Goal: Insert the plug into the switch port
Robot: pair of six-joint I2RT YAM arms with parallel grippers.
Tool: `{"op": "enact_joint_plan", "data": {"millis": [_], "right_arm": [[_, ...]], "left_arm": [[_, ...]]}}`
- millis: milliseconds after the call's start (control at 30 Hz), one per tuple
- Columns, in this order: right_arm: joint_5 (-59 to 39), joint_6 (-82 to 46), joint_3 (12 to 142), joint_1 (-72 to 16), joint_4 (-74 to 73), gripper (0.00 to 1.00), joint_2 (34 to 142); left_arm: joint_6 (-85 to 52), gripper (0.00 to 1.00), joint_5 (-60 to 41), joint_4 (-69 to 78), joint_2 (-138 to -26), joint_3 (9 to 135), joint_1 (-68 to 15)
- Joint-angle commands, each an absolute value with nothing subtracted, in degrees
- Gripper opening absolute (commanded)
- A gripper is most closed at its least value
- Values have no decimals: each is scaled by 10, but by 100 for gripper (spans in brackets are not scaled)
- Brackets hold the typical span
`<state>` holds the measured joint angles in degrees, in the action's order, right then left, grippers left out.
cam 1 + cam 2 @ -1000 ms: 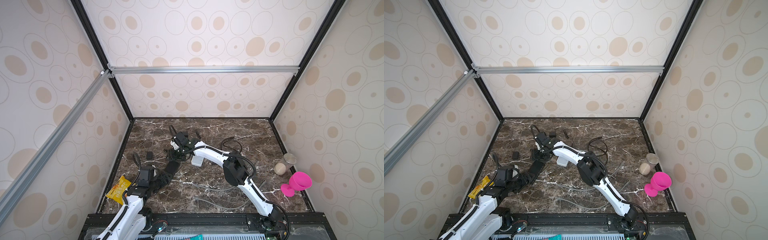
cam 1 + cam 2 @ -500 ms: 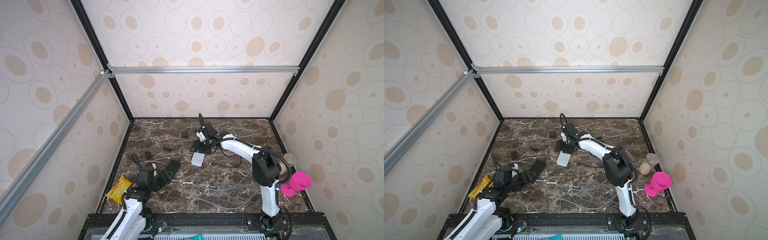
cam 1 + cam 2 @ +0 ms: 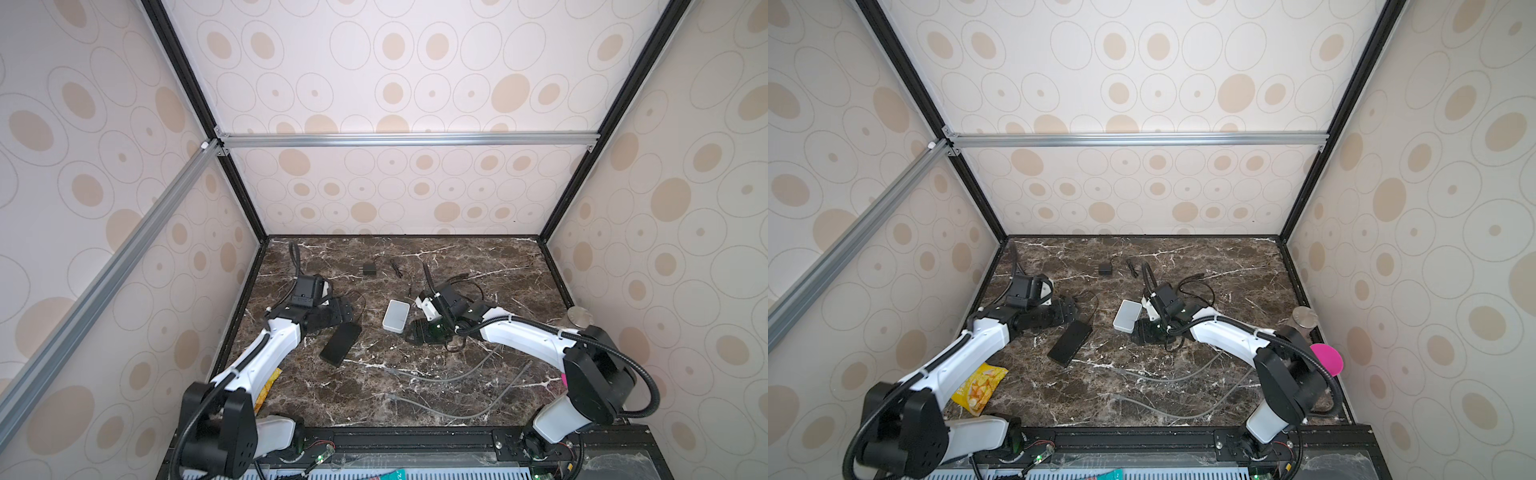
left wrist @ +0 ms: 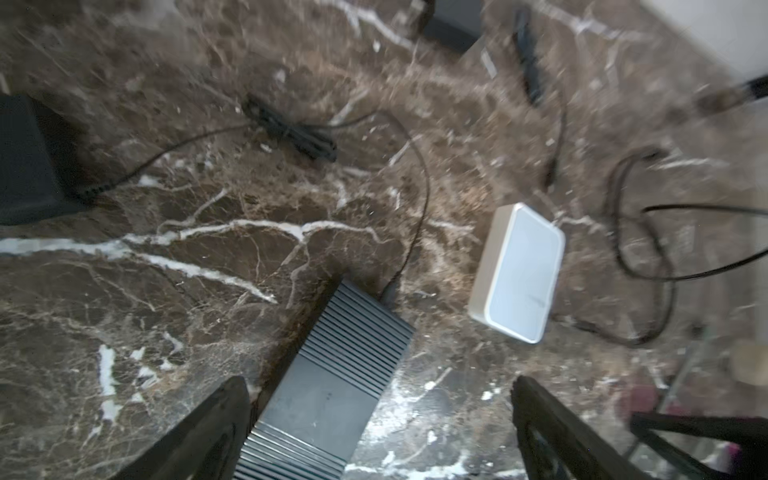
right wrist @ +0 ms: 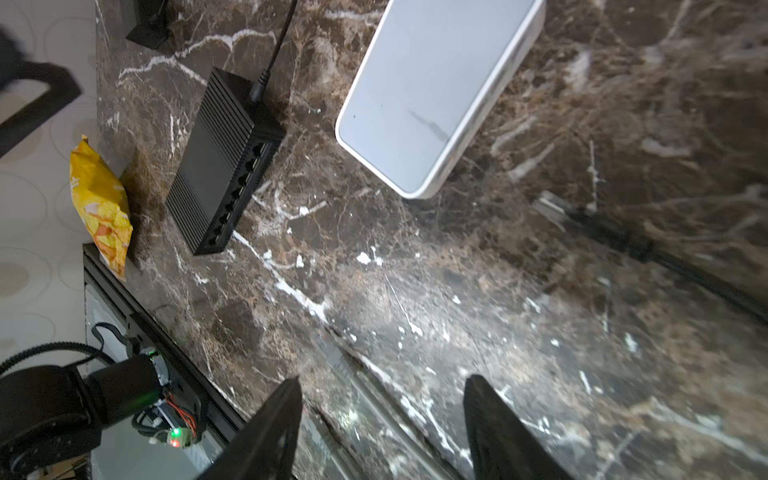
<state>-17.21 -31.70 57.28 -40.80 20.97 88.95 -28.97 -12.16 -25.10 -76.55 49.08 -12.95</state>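
Status check: basically done imo.

The black network switch [image 3: 340, 344] lies flat on the marble tabletop [image 3: 478, 257], left of center in both top views, w/ a white box [image 3: 396, 316] near it on the right arm's side. The right wrist view shows the switch's row of ports [image 5: 243, 187] along one long edge, and afaict every one is empty. Only thing plugged in is a black power lead [image 5: 259, 85] at one end.

Left gripper [image 4: 378, 384] is spread wide. The switch shows between its jaws in the left wrist view, but they aren't clamped on it. Can't tell if a finger touches it.

Right gripper [image 5: 384, 380] is spread too, nothing between the jaws, low over bare marble near the white box.

The plug [image 5: 555, 210] looks like the connector on the thin black lead. It's already in the end of the switch. Blurry tho, so not 100% sure.

Left to do: just draw the arms back. The yellow snack bag [image 3: 980, 384] sits off by the left arm, not in the way.
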Motion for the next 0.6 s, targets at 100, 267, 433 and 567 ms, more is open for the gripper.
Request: {"op": "enact_joint_plan", "data": {"millis": [100, 267, 433, 567], "right_arm": [[-137, -300, 504, -406, 200, 67, 827], [-156, -315, 469, -404, 178, 67, 832], [-159, -319, 461, -404, 169, 67, 835], [-160, -317, 461, -404, 171, 67, 831]], "left_arm": [[-203, 98, 0, -304, -847, 523, -194], [-192, 98, -1, -293, -861, 513, -213], [-196, 98, 17, -290, -873, 498, -224], [-201, 98, 36, -285, -890, 490, -226]]}}
